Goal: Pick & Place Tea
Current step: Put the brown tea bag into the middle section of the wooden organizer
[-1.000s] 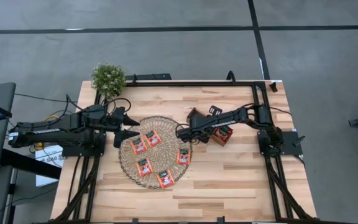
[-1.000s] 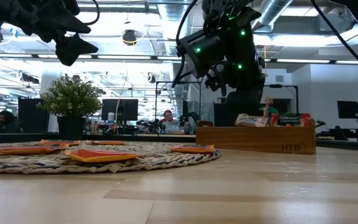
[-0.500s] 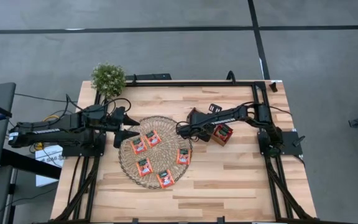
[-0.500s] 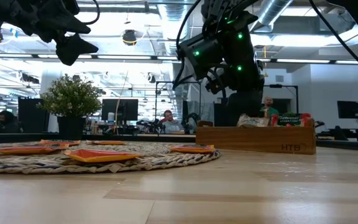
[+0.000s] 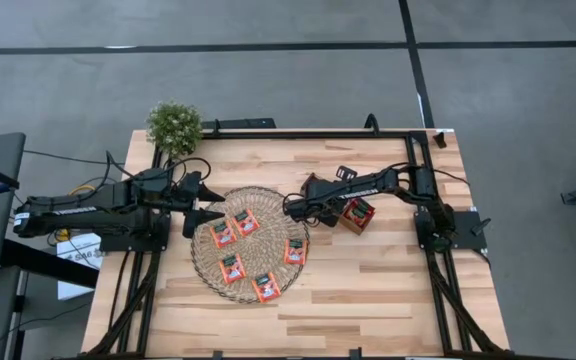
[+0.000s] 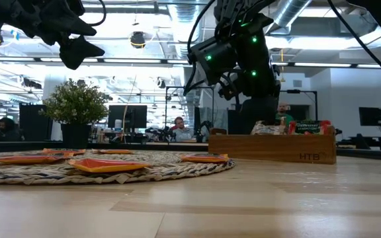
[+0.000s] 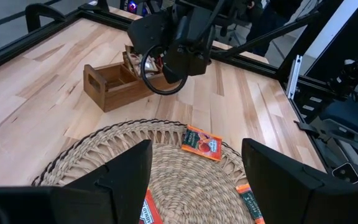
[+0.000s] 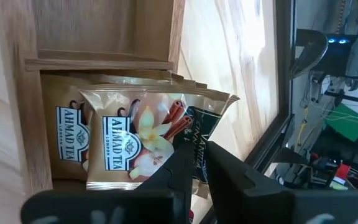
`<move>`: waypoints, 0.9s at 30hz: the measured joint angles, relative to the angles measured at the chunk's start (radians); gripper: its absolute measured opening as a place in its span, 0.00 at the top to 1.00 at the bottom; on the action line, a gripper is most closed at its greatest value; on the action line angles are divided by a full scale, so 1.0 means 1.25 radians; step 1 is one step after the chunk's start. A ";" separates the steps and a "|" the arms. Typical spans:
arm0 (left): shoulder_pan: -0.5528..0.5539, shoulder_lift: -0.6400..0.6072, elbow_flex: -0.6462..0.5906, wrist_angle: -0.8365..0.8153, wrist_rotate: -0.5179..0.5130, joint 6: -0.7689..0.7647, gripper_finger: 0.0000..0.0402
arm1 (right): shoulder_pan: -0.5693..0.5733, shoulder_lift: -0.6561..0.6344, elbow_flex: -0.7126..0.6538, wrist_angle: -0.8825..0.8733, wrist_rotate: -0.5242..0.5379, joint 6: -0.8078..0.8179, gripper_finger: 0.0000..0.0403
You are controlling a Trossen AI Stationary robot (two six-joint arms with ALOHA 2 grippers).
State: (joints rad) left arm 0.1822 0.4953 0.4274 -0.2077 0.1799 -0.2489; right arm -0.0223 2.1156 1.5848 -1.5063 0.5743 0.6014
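Several red-orange tea sachets [image 5: 245, 222] lie flat on the round wicker mat [image 5: 200, 262]. The brown wooden tray [image 7: 114, 84] stands right of the mat and holds more sachets [image 5: 358, 213]. My right gripper [image 8: 202, 152] hangs slanting down over the tray. Its fingers are a narrow slit apart at the upper edge of a pale vanilla-picture sachet [image 8: 138, 146] that stands on edge in a compartment, in front of others. My left gripper [image 7: 194, 149] hovers open above the mat's left rim and holds nothing. My right gripper's fingertips [image 8: 188, 155] stand at the upper edge [image 8: 188, 132] of the pale sachet, coming slanting from above. The sachet stands in the tray compartment. I cannot tell whether the fingers touch it.
A small potted plant [image 5: 175, 125] stands at the table's far left corner. Black frame rails [image 5: 298, 133] run along the table's edges. Bare wood [image 5: 388, 290] lies near and right of the mat. People sit at desks in the room beyond.
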 joint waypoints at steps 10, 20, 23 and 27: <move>0.000 0.000 0.000 0.000 0.000 0.000 0.40 | 0.000 0.000 0.000 -0.003 -0.001 0.000 0.87; 0.000 0.000 0.000 0.000 0.000 0.000 0.40 | 0.000 0.000 0.000 -0.005 0.000 -0.006 0.81; 0.000 0.000 0.000 0.000 0.000 -0.001 0.40 | 0.000 0.000 0.000 -0.005 0.000 -0.006 0.79; 0.000 0.000 0.000 0.000 0.000 -0.001 0.40 | 0.000 0.000 0.000 -0.005 0.000 -0.006 0.76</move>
State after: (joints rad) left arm 0.1821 0.4954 0.4274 -0.2077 0.1798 -0.2497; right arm -0.0219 2.1155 1.5848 -1.5131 0.5743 0.5938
